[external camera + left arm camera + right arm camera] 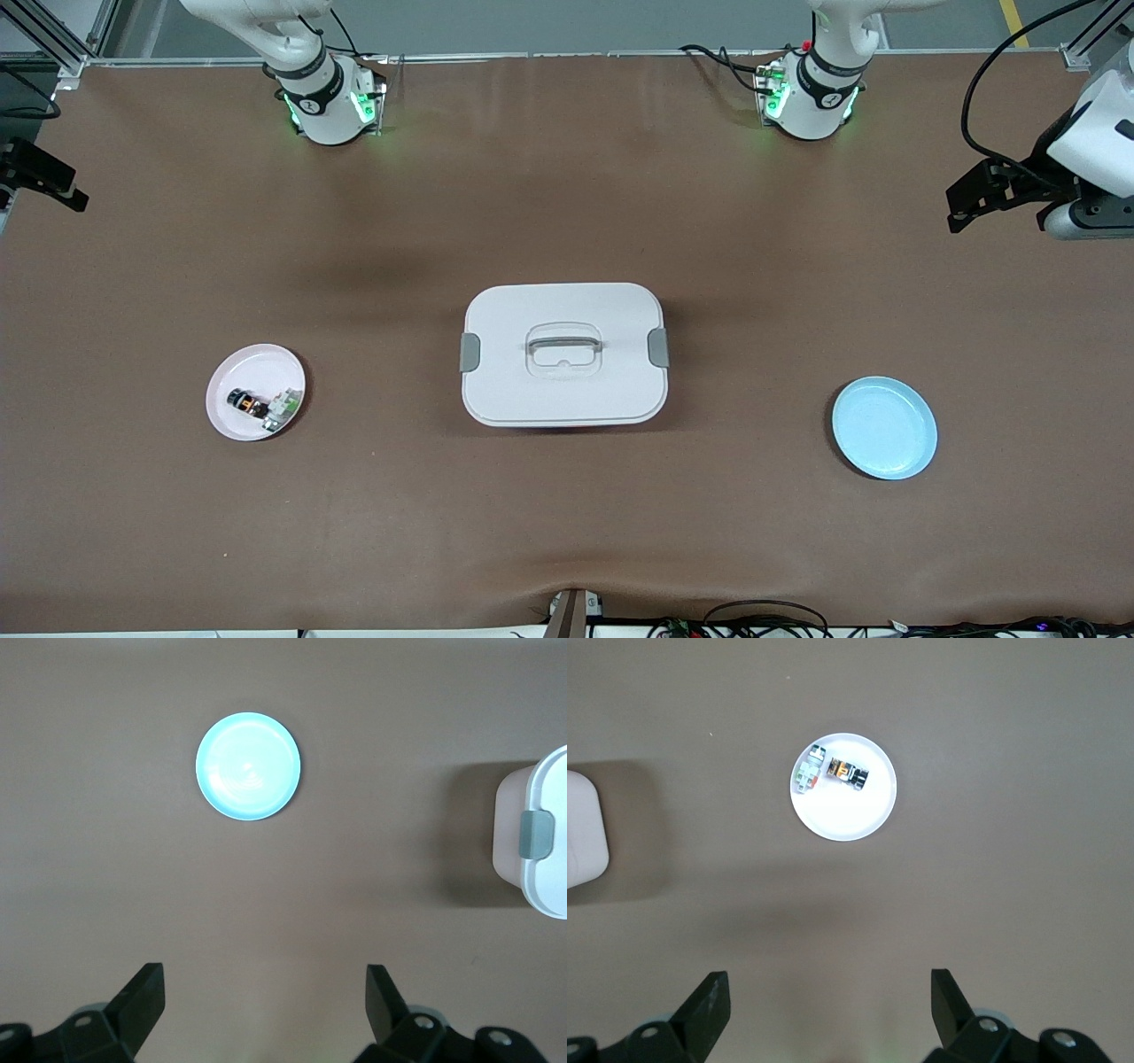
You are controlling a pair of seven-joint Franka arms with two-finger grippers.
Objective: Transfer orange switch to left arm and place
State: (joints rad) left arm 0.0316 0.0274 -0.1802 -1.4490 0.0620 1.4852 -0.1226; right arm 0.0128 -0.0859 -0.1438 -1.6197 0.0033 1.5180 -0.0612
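Note:
The orange switch (pixel 246 403) (pixel 849 773), a tiny black cylinder with an orange end, lies on a pink plate (pixel 252 365) (pixel 843 819) toward the right arm's end of the table. The white box (pixel 563 353) (pixel 542 797) (pixel 585 837) with grey latches stands mid-table. My right gripper (pixel 71 190) (pixel 830 992) hangs open and empty, high over the table's edge at its own end. High over the left arm's end, my left gripper (pixel 957 208) (pixel 266 988) is open too, holding nothing.
A small white-and-green part (pixel 283 408) (pixel 808 773) lies beside the switch on the pink plate. A light blue plate (pixel 884 427) (pixel 248 766) sits toward the left arm's end. Cables run along the table edge nearest the front camera.

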